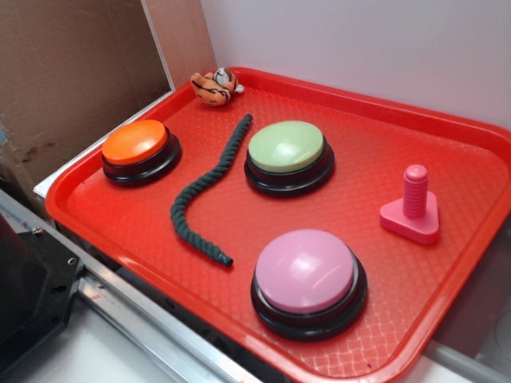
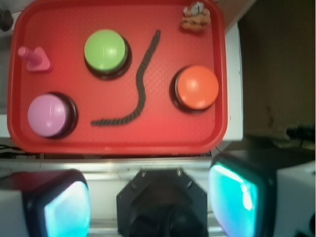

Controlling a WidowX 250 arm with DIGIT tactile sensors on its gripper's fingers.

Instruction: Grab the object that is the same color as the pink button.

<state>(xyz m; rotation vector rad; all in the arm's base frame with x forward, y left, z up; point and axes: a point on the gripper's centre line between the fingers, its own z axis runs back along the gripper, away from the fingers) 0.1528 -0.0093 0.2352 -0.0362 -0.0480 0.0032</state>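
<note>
Gripper [image 2: 150, 197] hangs back off the tray's near edge, fingers spread wide, nothing between them. On the red plastic tray [image 1: 447, 319], the glossy pink-lilac dome button [image 1: 307, 273] sits nearest; beyond it to one side stands the small hot-pink ribbed toy bolt [image 1: 412, 209], upright, untouched. Dark green twisted rope [image 1: 206, 191] snakes mid-tray, with a pale green dome button [image 1: 287, 150] and an orange dome button [image 1: 137, 144] farther back, and a plush tiger toy [image 1: 215, 86] in the far corner.

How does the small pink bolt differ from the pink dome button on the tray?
The hot-pink plastic toy bolt is much smaller than the large pink dome button. The bolt is a ribbed upright peg on a flat rounded-triangular base; the button is a low glossy dome on a black round base. The bolt's pink is more saturated, the button's paler, lilac-tinged. Both sit on the red plastic tray, apart.
</note>
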